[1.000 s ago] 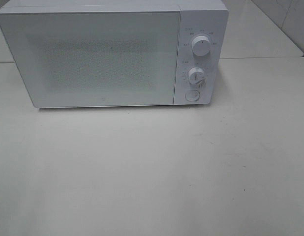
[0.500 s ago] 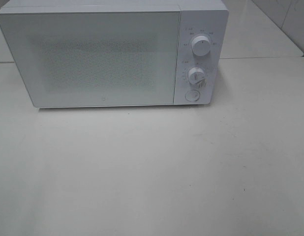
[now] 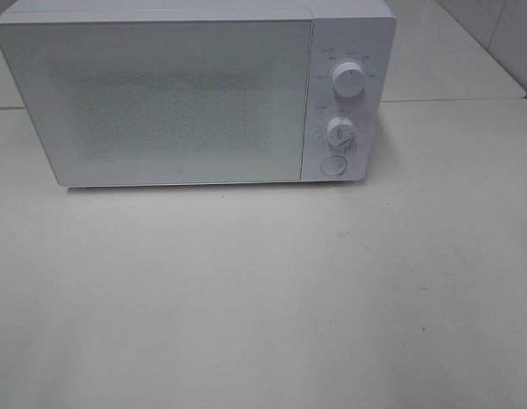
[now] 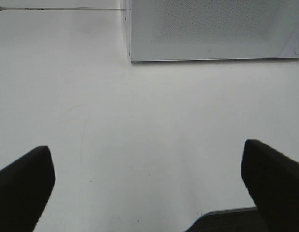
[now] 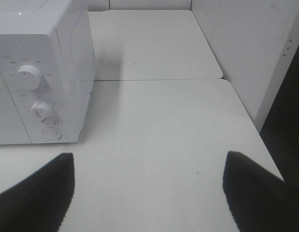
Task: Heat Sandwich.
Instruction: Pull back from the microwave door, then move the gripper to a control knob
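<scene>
White microwave (image 3: pixel 195 94) at 12 o'clock on bench (image 3: pixel 263 298), door (image 3: pixel 153 111) shut; sandwich unseen. Both jaws released, empty. Risk: turning timer dial (image 3: pixel 341 129) could run it empty.

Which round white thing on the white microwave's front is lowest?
The flat round white button, at the very bottom; the upper white dial knob and the lower dial knob sit above it.

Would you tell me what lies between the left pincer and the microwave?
Only bare table between left pincer and microwave, per the left wrist view.
</scene>
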`<state>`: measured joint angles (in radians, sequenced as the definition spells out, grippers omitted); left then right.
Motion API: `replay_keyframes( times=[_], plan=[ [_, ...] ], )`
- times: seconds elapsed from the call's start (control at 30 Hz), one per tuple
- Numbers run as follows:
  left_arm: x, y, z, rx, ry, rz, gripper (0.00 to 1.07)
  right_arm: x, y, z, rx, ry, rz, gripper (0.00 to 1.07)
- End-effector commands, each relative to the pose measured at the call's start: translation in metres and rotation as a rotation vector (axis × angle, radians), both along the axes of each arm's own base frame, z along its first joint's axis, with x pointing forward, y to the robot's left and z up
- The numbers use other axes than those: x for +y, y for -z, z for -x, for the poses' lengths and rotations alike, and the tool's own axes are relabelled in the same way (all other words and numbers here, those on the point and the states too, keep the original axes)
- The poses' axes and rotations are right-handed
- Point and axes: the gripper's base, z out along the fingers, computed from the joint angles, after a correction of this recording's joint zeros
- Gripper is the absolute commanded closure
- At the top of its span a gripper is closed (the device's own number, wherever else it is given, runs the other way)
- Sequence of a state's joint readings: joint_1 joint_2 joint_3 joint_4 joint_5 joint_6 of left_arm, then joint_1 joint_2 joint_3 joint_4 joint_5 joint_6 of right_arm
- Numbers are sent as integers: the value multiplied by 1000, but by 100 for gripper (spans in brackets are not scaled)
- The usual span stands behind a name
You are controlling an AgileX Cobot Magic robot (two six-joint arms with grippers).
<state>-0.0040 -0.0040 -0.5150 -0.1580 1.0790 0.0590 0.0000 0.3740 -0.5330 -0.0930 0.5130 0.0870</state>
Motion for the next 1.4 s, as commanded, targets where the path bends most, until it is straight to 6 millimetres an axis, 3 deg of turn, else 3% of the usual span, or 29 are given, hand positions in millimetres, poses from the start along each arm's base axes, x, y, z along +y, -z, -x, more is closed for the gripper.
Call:
replay_keyframes(
  times=[0.03,0.7,0.83,1.07,1.23,1.4],
  plan=[
    [0,0,3,-27,-6,7,9,0,-5,-16,-31,0,-2,31],
    [0,0,3,-27,-6,7,9,3,12,-102,-55,-36,-15,31],
    [0,0,3,-27,-6,7,9,5,33,-122,-108,-57,-20,31],
    [0,0,3,-27,-6,7,9,3,72,-135,-152,-23,-75,31],
    [0,0,3,-27,-6,7,9,0,89,-136,-174,32,-69,31],
    [0,0,3,-27,-6,7,9,18,97,-137,-191,-4,-27,31]
  ],
)
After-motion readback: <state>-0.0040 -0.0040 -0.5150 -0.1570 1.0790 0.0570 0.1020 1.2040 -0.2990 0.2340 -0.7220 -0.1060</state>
